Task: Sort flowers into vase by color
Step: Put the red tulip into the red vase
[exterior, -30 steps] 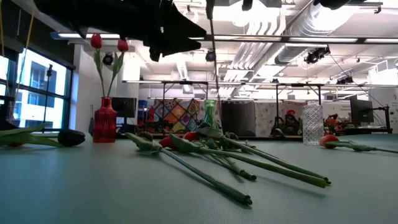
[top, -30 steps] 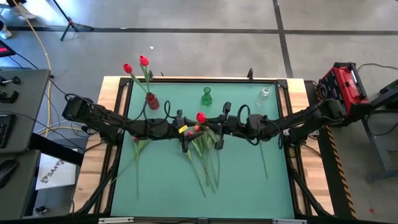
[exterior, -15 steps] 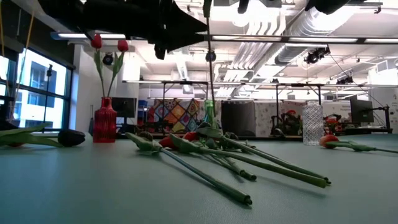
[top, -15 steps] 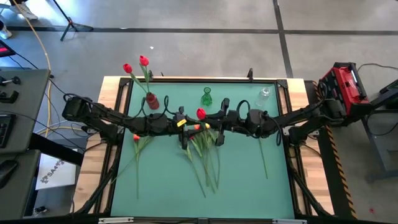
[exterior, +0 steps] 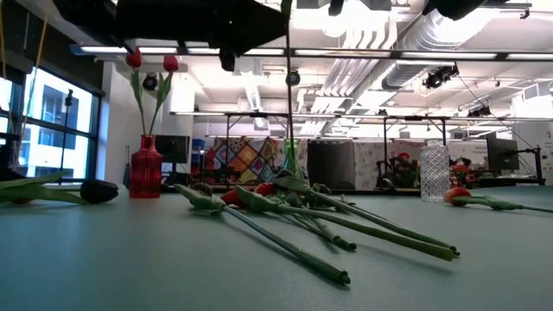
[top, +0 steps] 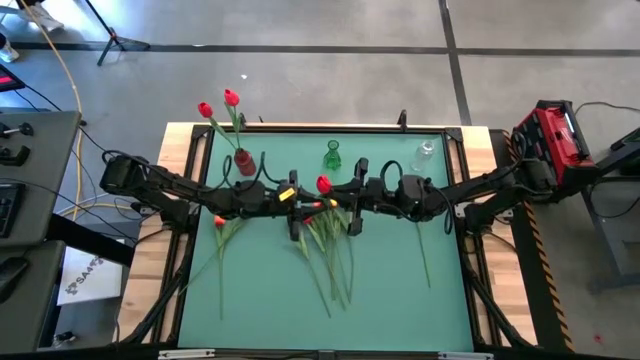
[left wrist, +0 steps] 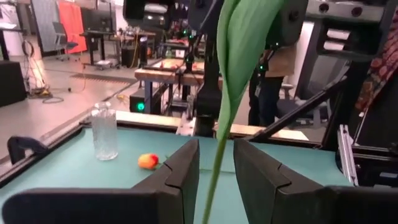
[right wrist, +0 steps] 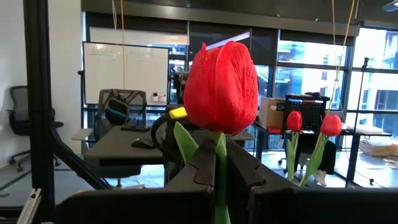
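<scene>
Handover time above the middle of the table [top: 400, 290]: a red tulip [top: 323, 184] is held upright in mid-air between the two arms. The right gripper [right wrist: 216, 163] is seen clamped on the stem just under the bloom, with the red head standing proud above the fingers in the right wrist view. Lower on the same stem, the left gripper [left wrist: 216, 163] is placed around it, one finger on either side. A little daylight is visible between those fingers and the stem, so the stem is framed but not yet judged to be pinched.

The step in hand is read as a pass of the red flower from the right arm to the left. The red vase [top: 244, 163], already holding two red tulips [top: 218, 104], is stood at the far left of the mat, on the left arm's side, so the pass makes sense. The green vase [top: 332, 156] and the clear vase [top: 424, 153] are stood farther along the back edge, both without flowers.

Next, a firm pinch by the left fingers is called for, and only then a release by the right. After that, the stem has to be carried to the red vase's narrow neck and lowered in end first. More flowers are left lying on the mat, mostly in a loose pile [top: 330, 250] beneath the grippers.
</scene>
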Controlling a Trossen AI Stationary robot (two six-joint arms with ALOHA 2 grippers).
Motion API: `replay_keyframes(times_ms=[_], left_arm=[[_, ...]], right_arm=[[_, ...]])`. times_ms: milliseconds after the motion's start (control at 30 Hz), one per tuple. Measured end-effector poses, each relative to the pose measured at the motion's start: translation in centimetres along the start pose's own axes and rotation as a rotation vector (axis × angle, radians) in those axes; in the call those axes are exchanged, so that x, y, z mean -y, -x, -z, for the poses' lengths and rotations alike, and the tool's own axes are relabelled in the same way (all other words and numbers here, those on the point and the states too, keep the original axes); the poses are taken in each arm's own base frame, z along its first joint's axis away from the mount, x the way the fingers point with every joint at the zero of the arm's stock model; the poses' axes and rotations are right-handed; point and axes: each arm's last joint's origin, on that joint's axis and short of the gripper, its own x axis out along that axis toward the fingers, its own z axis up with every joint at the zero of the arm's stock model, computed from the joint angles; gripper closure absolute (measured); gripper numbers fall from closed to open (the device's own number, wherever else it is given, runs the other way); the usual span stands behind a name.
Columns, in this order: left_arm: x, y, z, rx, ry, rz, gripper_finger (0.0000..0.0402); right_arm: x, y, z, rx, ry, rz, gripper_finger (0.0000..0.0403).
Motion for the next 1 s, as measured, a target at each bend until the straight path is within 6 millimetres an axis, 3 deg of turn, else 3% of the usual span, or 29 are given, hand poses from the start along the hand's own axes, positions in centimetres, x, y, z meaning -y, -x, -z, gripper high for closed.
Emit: replay_keyframes(times_ms=[333,600,800,1000], left_arm=[[-0.1,-0.8,-1.0,0.017,0.0,0.05,0.032],[-0.2,-0.8,-0.5,-0.035,-0.021,0.047,0.0395],[-0.5,0.1,-1.2,-0.08,-0.051,-0.034,0.0399],[-1.2,3.2,-4.2,-0.113,-0.102,-0.228,0.0401]], right_arm=[[0.0,0.0,-0.1,0.01,0.0,0.001,0.0403],[0.0,0.0,0.1,-0.007,-0.015,0.014,0.0392],[0.5,0.5,-0.3,-0.063,-0.019,0.119,0.0328],[0.8,2.0,-1.3,-0.191,-0.085,0.269,0.0253]])
